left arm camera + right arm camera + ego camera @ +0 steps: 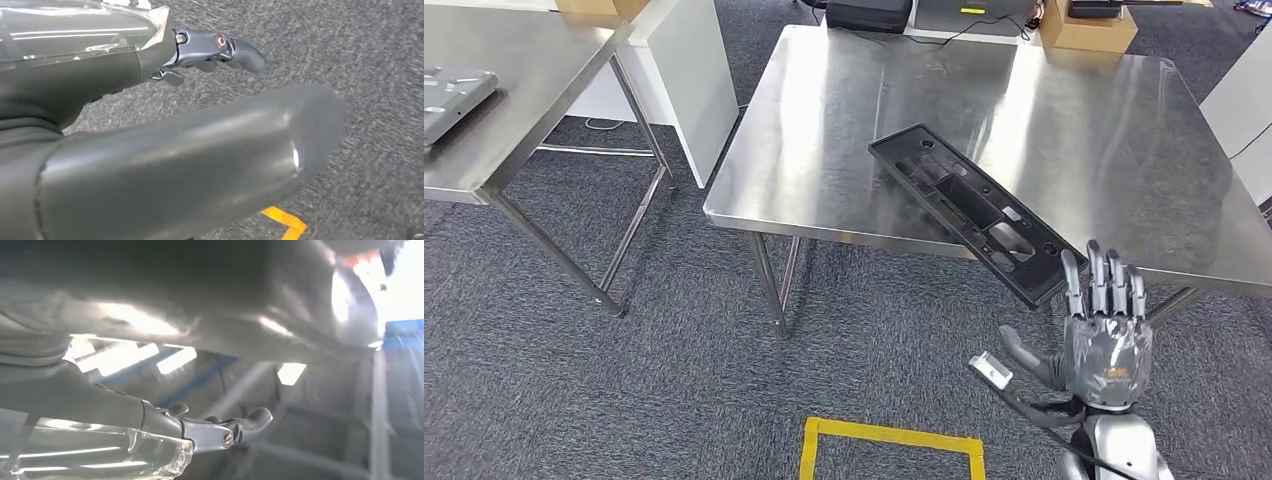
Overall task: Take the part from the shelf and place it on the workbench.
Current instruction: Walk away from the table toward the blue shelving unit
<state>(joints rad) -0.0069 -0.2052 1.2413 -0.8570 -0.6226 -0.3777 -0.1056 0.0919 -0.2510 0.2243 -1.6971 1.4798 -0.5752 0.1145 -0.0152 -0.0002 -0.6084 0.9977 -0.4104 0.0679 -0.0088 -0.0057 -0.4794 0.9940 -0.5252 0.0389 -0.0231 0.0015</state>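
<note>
Part [979,210], a long black plastic panel, is seen lying on the steel worktop [844,140], overhanging its near edge; the right robot hand [1104,325] is spread just beside it, and the left robot hand [165,165] is spread above carpet.

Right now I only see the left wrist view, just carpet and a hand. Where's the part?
Observer: The part lies on the workbench, with its near end sticking out over the edge.
Operator: Is the right hand holding it?
Observer: No. The right hand is close to that end, fingers straight, holding nothing.
Operator: Is there anything else nearby?
Observer: A second table stands to the left, with a grey piece on it.
</note>
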